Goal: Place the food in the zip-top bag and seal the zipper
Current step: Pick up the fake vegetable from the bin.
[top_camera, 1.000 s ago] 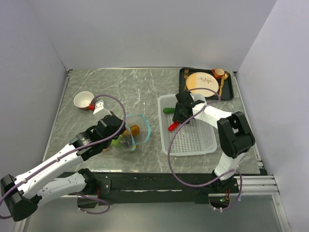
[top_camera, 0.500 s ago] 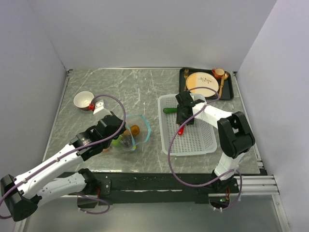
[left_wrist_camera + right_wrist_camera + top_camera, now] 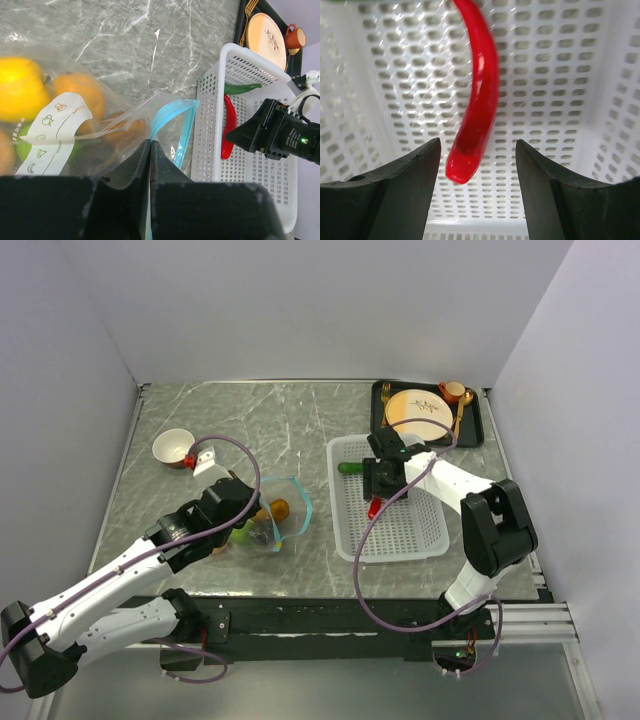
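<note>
**Right gripper** point(image 3: 477, 146), jaws spread, straddles the tip of the long red toy pepper point(image 3: 482, 85) lying in the white mesh basket point(image 3: 580, 75). Closing nearer its thicker middle should limit pivoting. **Left gripper** point(image 3: 150, 150), jaws pressed together, pinches the clear plastic zip-top bag point(image 3: 100, 135) beside its blue-teal zipper strip point(image 3: 175, 115).

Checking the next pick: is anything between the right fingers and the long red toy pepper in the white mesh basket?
Nothing visible. The tip of the long red toy pepper sits between the open fingers of the right gripper, bare white mesh basket floor around it; the long green pepper lies apart at its far end.
</note>
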Robot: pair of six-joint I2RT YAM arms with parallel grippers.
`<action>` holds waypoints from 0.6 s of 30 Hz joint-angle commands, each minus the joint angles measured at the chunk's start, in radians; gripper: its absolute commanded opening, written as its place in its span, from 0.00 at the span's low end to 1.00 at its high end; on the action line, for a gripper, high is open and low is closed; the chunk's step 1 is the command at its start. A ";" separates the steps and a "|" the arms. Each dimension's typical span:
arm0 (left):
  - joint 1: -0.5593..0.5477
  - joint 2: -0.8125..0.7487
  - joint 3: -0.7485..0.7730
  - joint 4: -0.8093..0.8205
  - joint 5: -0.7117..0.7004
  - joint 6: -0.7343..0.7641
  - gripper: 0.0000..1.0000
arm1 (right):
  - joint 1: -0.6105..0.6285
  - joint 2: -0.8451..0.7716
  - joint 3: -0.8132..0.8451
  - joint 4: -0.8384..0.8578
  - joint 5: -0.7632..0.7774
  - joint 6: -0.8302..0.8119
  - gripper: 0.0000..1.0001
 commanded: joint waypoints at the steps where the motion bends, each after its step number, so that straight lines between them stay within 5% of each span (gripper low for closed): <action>1: 0.004 -0.025 0.016 0.023 0.002 0.013 0.08 | -0.008 -0.011 0.029 -0.027 -0.067 -0.045 0.67; 14: 0.004 -0.015 0.016 0.026 0.011 0.012 0.08 | -0.010 0.044 0.007 -0.011 -0.079 -0.066 0.54; 18: 0.004 -0.015 0.018 0.021 0.013 0.012 0.07 | -0.014 0.044 0.001 -0.006 -0.081 -0.070 0.34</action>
